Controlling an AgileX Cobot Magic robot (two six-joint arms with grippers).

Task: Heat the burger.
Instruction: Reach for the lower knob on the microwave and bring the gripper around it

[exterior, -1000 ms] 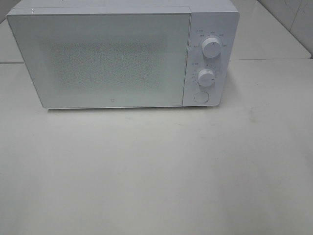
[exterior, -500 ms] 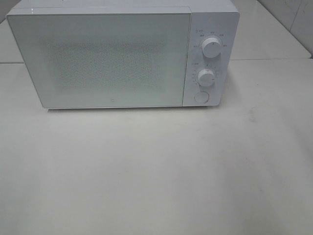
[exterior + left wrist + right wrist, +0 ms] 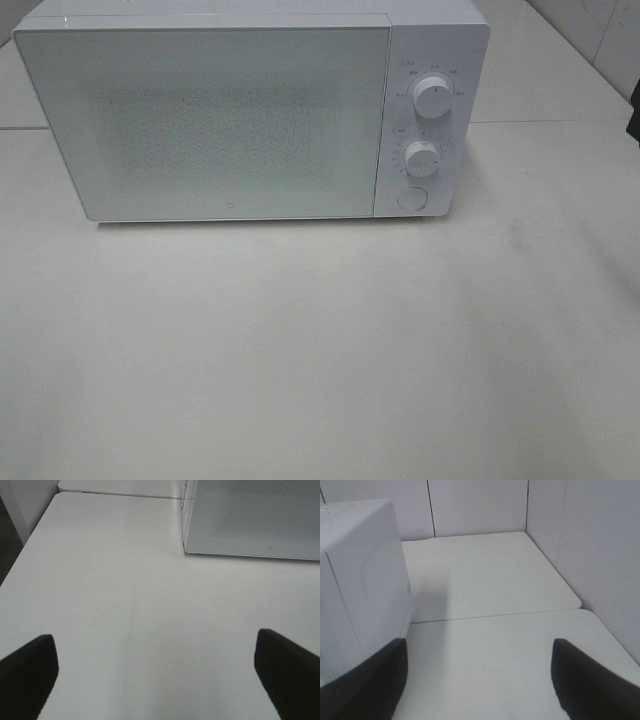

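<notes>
The left gripper [image 3: 155, 647] and right gripper [image 3: 479, 650] both stand spread, pinching nothing, above the table [image 3: 320, 350] near the microwave [image 3: 250, 110] (door shut).

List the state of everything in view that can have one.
microwave door, shut
upper dial, setting unreadable
lower dial, setting unreadable
left end effector, open, empty
right end effector, open, empty
burger, not visible

The microwave [image 3: 250, 110] stands near the back edge of the table [image 3: 320, 350], its door shut; the whole front part gives free passage.
</notes>
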